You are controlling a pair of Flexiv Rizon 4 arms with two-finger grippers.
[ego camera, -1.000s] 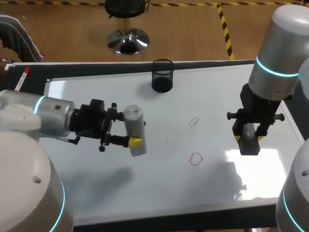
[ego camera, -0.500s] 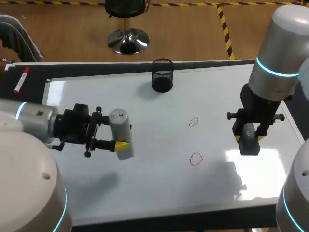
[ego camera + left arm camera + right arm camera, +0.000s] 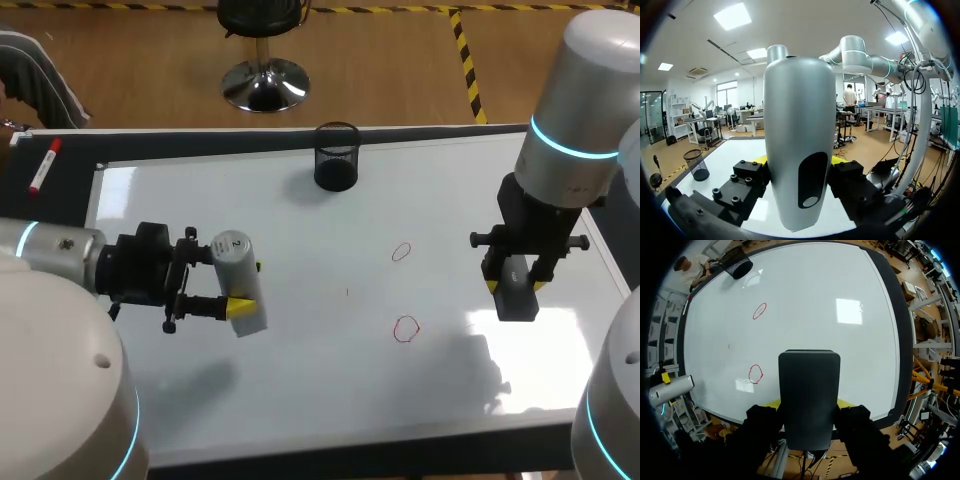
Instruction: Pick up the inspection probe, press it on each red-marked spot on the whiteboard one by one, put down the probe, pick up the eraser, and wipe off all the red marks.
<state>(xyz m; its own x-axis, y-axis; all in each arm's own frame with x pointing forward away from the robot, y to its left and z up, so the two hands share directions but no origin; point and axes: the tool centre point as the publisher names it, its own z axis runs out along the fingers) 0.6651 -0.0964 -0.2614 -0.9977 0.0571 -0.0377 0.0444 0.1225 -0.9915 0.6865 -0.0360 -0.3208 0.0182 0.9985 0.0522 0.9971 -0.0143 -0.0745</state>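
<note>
**Inspector:** Edges and room first.

**Assistant:** The left gripper hangs over the left part of the whiteboard, near its left edge; the right gripper hangs over the right part, near the right edge; the two are well apart. The near red ring and the far red ring lie between them, closer to the right gripper. A mesh cup stands at the far edge; a red marker lies off the board on the dark border by the far left corner.

**Inspector:** Holdings?

**Assistant:** The left fingers are clamped from two sides on the inspection probe, a grey cylinder held off the surface; the right fingers grip the black eraser the same way.

**Inspector:** What do the wrist views add?

**Assistant:** The left wrist view shows a dark oval window on the probe's side, unseen from the head view. The right wrist view shows the eraser's flat face, with both rings to its left on the board; the near ring lies close beside it, apart from it.
</note>
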